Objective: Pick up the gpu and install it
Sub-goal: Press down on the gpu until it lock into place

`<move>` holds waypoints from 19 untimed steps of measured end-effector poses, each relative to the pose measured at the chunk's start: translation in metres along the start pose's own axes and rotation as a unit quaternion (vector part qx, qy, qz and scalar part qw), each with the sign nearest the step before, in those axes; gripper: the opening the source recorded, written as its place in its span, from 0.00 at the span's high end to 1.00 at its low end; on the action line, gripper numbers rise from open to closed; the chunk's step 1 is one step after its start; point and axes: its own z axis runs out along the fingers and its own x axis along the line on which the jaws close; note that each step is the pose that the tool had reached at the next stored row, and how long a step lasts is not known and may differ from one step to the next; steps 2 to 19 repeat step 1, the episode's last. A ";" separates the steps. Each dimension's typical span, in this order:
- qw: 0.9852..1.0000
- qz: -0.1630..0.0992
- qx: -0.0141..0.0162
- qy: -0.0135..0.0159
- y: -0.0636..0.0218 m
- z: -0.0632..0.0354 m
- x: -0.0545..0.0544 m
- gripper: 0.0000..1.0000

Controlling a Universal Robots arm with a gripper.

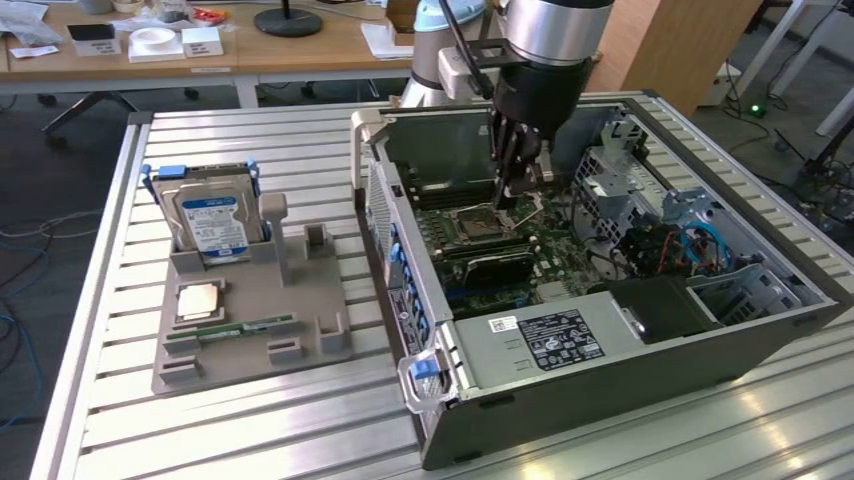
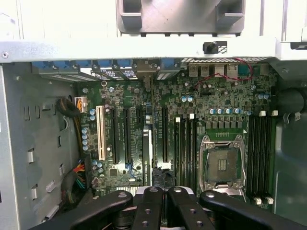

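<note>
The gpu (image 1: 491, 266) is a thin black card standing on edge in a slot of the green motherboard (image 1: 534, 245) inside the open computer case (image 1: 627, 340). In the wrist view the gpu (image 2: 146, 153) shows edge-on, its bracket end toward the case's rear wall. My gripper (image 1: 514, 200) hangs over the board near the CPU socket (image 1: 481, 217), higher than the card. Its black fingers (image 2: 149, 206) are pressed together, so the gripper (image 2: 163, 194) is shut with nothing visible between them. It does not touch the card's near end.
A grey parts holder (image 1: 314, 345) lies at the exterior view's left of the case. It carries a silver hard drive (image 1: 214, 220), a green memory stick (image 1: 247, 327) and a small square chip (image 1: 198, 298). Cables and drive bays (image 1: 667, 240) crowd the case's other side.
</note>
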 end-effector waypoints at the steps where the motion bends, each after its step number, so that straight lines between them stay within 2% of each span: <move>1: 1.000 0.000 0.000 0.000 0.0000 0.0000 0.000 0.89; 19: 1.000 0.000 0.000 0.000 0.0000 0.0000 0.000 0.89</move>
